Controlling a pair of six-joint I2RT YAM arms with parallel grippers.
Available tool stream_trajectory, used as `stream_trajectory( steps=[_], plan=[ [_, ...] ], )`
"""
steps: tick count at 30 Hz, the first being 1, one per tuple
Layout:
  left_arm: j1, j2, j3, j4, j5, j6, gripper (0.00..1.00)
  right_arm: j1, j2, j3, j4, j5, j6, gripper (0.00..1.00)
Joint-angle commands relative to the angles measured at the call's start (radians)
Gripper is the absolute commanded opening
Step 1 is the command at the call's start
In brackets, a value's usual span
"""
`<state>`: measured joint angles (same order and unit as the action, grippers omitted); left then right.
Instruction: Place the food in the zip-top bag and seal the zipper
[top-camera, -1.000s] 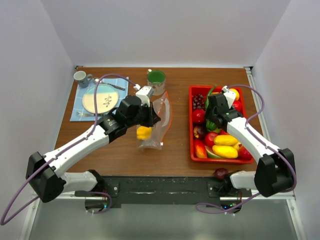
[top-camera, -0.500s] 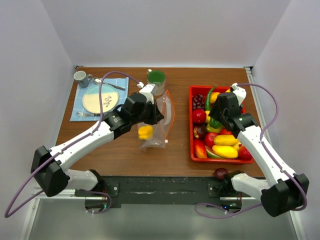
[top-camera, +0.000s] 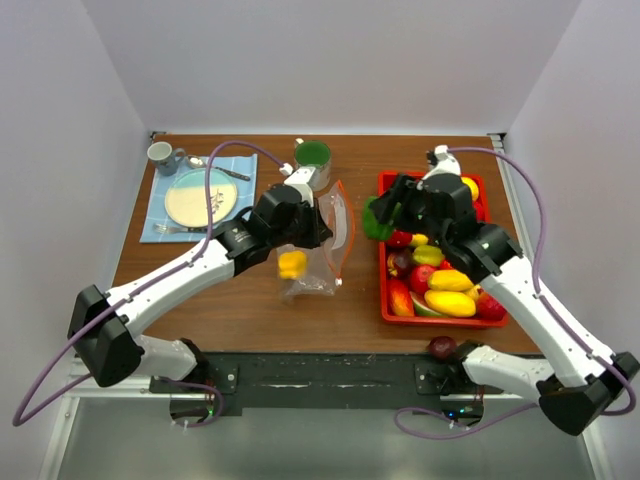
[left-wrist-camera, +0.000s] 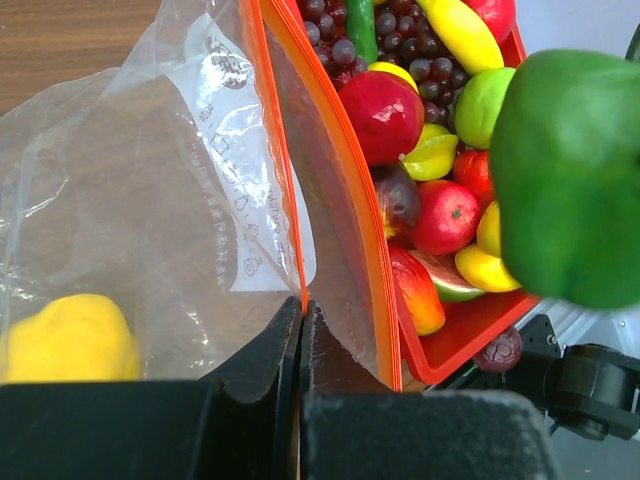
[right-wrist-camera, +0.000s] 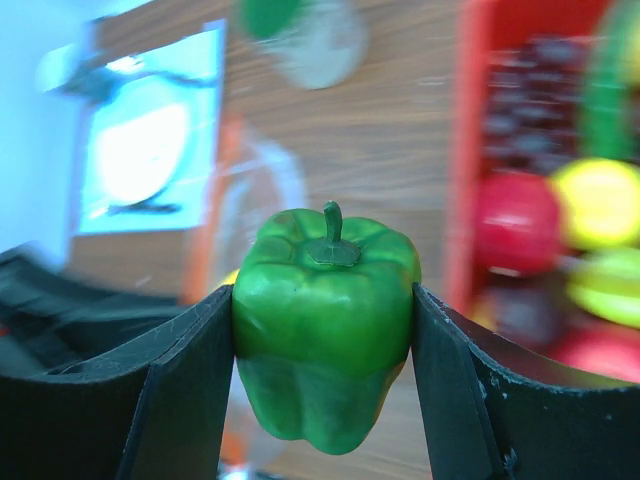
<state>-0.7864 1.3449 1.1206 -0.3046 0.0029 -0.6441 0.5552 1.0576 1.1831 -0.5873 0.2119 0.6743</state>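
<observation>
Right claw (right-wrist-camera: 322, 300) is clamped on a glossy green toy bell pepper (right-wrist-camera: 320, 370), one finger flat against each side, stem up. It hangs in the air over the left wall of the red plastic tray (top-camera: 382, 290), just short of the bag's mouth.

Left claw (left-wrist-camera: 301, 320) is pinched tight on one lip of the crinkly clear plastic zip-top bag (left-wrist-camera: 180, 200), right at the orange-red zipper strip (left-wrist-camera: 285, 150), holding that lip up.

Here's the worry: the gap between the two strips looks slim and the pepper is fat. If it comes in off-line it may snag a lip, shove the whole bag along the brown wooden counter (top-camera: 250, 300), or tug the film out of that thin pinch. The slick skin could also slip and drop outside.

The bag is creased and limp, with one yellow toy fruit (left-wrist-camera: 65, 340) inside near the bottom.
</observation>
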Motion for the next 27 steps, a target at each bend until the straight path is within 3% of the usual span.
stream_trajectory(
  steps=[1, 10, 19, 22, 27],
  plan=[
    [-0.01, 0.0, 0.051, 0.016, -0.032, -0.019, 0.0, 0.072, 0.048, 0.029, 0.167, -0.066, 0.077, 0.14],
    [-0.022, -0.003, 0.076, 0.001, -0.043, -0.022, 0.0, 0.138, 0.156, -0.019, 0.273, -0.049, 0.11, 0.14],
    [-0.034, -0.029, 0.097, -0.013, -0.049, -0.028, 0.0, 0.141, 0.206, 0.004, 0.149, 0.096, 0.076, 0.18],
    [-0.037, -0.024, 0.104, -0.01, -0.046, -0.031, 0.0, 0.156, 0.219, 0.009, 0.149, 0.099, 0.073, 0.23],
    [-0.039, -0.02, 0.107, -0.008, -0.049, -0.035, 0.0, 0.175, 0.24, 0.035, 0.127, 0.113, 0.064, 0.52]
  ],
)
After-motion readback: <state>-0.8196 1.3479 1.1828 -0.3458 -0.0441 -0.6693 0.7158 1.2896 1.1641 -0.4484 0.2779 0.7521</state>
